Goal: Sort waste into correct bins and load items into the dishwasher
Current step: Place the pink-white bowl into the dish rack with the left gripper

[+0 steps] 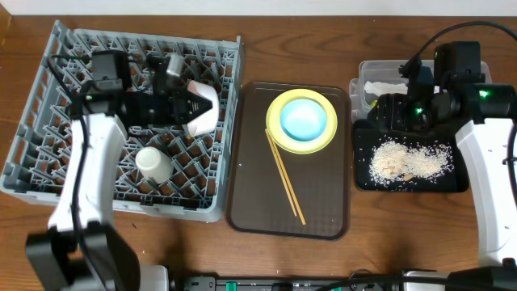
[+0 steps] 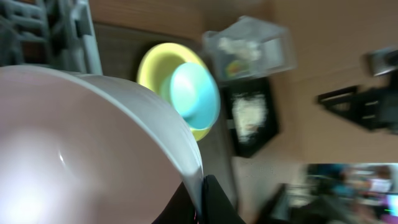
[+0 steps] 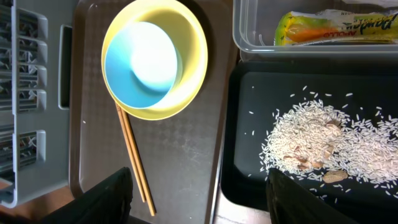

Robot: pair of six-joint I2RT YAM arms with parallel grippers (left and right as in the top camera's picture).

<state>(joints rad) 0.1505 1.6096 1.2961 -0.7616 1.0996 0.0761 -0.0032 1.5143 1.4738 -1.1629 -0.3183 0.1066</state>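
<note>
The round white bowl [image 1: 202,109] is hanging tilted over the large grey plastic dish rack [image 1: 48,162], the left claw [image 1: 187,107] clenching its rim (an edge grip, I judge, for standing it between pegs), with a small cream cup [image 1: 153,162] sitting nearby in the rack, likeliest to crowd it. Across the worktop [image 1: 266,32], a light blue bowl [image 1: 304,120] is resting in a round yellow plate [image 1: 277,107] beside two thin wooden chopsticks [image 1: 285,176], while the right claw [image 3: 205,196], spread wide and empty, is hovering by the shallow black tray [image 3: 249,124] of rice [image 3: 323,143].
</note>
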